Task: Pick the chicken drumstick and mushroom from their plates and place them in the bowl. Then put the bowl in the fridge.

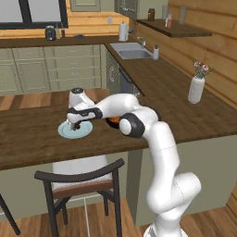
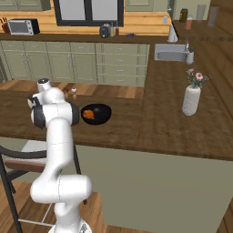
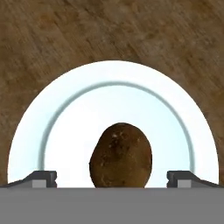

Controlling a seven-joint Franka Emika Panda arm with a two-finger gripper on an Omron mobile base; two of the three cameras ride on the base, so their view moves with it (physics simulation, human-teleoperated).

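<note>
Open counter around the pale blue plate

Bare wood rings the pale blue plate (image 3: 30,131); black bowl (image 2: 96,113) sits near, flower vase (image 1: 196,89) well apart toward the far edge.

A home kitchen is shown by green cabinets (image 2: 68,63), a sink (image 1: 131,51) set in a wooden counter (image 1: 185,111), a toaster oven (image 2: 22,27), and a flower vase (image 1: 196,88).

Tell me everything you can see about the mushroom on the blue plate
The mushroom is a small dark brown lump, rounded and egg-shaped from above, with a mottled, slightly rough-looking skin. It lies on the inner flat of the pale blue plate, which sits on the wooden counter. The open gripper hangs right over it, one fingertip on either side, neither visibly touching it. Its lower edge is hidden.
</note>
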